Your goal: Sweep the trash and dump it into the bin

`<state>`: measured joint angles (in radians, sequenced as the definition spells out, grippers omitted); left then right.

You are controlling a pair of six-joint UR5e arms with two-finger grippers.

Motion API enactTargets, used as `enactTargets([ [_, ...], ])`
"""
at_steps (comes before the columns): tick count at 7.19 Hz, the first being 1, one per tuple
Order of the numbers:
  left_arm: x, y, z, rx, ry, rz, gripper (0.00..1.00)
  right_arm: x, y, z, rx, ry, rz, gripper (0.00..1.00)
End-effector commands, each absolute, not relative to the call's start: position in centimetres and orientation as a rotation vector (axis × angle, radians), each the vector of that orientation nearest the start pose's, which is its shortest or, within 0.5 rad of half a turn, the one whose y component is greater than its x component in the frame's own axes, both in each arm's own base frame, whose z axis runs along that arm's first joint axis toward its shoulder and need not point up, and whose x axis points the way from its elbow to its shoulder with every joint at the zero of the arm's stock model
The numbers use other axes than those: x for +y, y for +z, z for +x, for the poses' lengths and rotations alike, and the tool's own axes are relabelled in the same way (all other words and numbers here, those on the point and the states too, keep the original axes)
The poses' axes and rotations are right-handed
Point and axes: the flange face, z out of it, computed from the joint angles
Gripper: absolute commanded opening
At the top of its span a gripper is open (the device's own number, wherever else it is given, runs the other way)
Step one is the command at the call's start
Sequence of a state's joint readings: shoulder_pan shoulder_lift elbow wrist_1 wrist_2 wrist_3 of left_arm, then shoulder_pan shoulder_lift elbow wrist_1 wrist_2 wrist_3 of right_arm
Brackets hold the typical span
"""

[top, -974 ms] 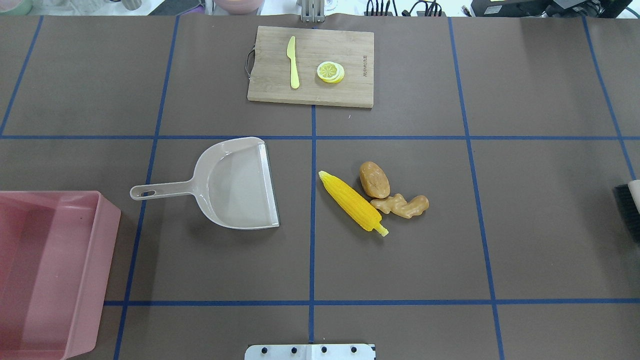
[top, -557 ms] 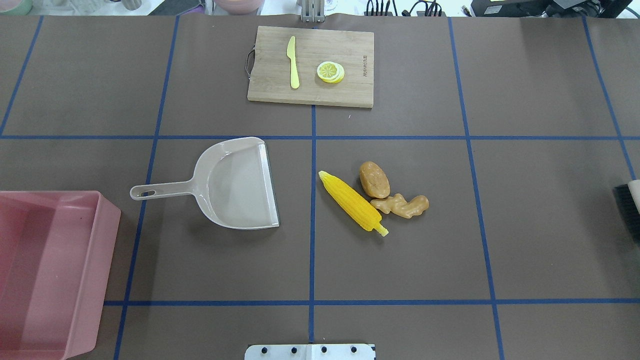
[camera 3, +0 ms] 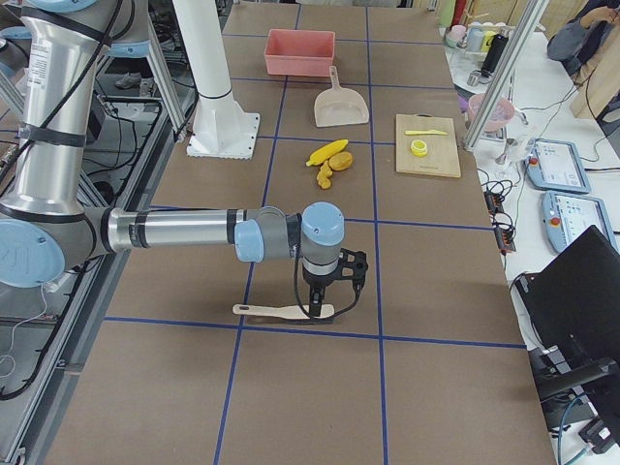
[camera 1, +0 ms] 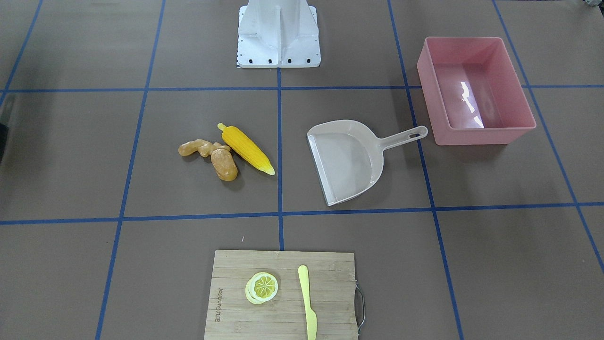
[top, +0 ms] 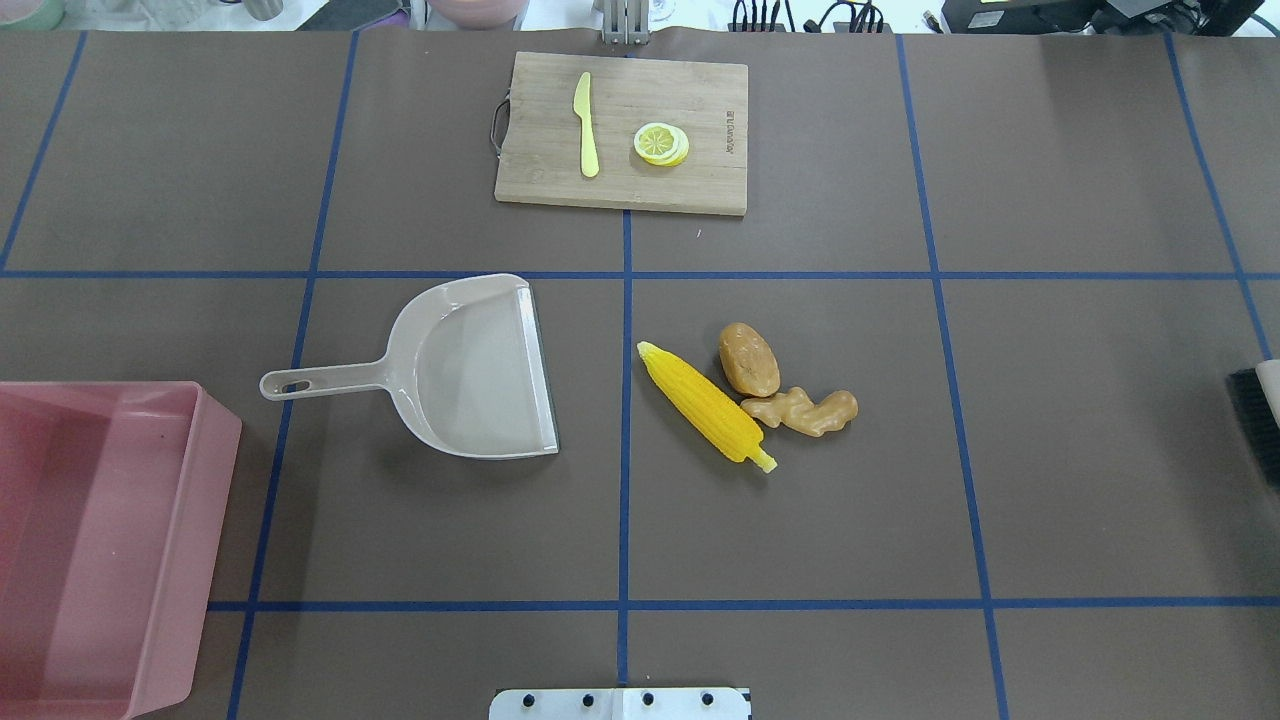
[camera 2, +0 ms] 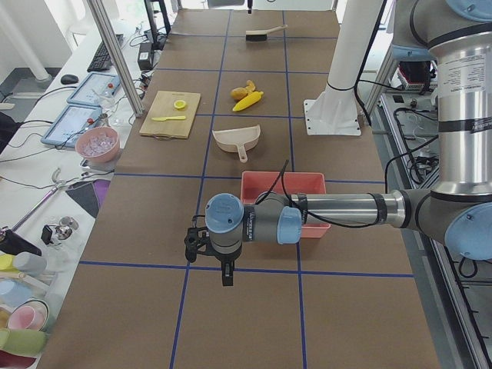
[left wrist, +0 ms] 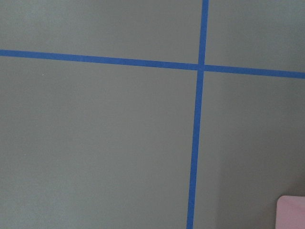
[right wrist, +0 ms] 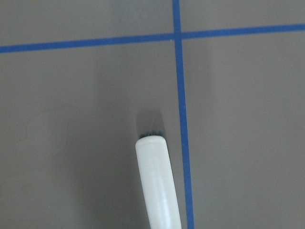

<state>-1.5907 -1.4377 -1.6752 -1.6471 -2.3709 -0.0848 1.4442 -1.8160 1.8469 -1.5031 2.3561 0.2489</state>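
The trash lies together right of the table's middle: a yellow corn cob point(top: 706, 406), a brown potato point(top: 749, 359) and a tan ginger root point(top: 803, 410). The beige dustpan point(top: 470, 370) lies to their left, its open edge toward them. The pink bin point(top: 200, 520) stands at the near left. My left gripper point(camera 2: 224, 270) shows only in the exterior left view, just beyond the bin's end. My right gripper point(camera 3: 329, 295) shows in the exterior right view, over a brush point(camera 3: 281, 311) lying on the table. I cannot tell whether either gripper is open or shut.
A wooden cutting board point(top: 690, 90) with a yellow knife point(top: 586, 125) and a lemon slice point(top: 660, 143) lies at the far middle. The brush's end shows at the overhead view's right edge point(top: 1258, 420). The robot's base plate point(top: 620, 703) is at the near edge.
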Motion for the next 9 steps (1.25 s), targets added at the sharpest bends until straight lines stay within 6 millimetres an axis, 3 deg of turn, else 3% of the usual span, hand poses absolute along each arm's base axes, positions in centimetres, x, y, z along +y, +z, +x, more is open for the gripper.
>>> enactTargets([
  [1, -43.7, 65.8, -7.1, 0.802, -0.083, 0.02, 0.99, -35.7, 64.2, 0.8, -0.826, 0.088, -0.136, 0.94],
  [2, -43.7, 66.2, -7.1, 0.802, -0.083, 0.014, 0.99, -34.0, 65.2, 0.0, -0.814, 0.069, -0.176, 0.97],
  [5, -43.7, 66.1, -7.1, 0.802, -0.082, 0.016, 0.99, -32.1, 65.8, -2.1, -0.803, 0.008, -0.227, 1.0],
  [9, -43.7, 65.9, -7.1, 0.802, -0.079, 0.021, 0.99, -28.9, 67.0, -2.6, -0.784, -0.023, -0.285, 1.0],
])
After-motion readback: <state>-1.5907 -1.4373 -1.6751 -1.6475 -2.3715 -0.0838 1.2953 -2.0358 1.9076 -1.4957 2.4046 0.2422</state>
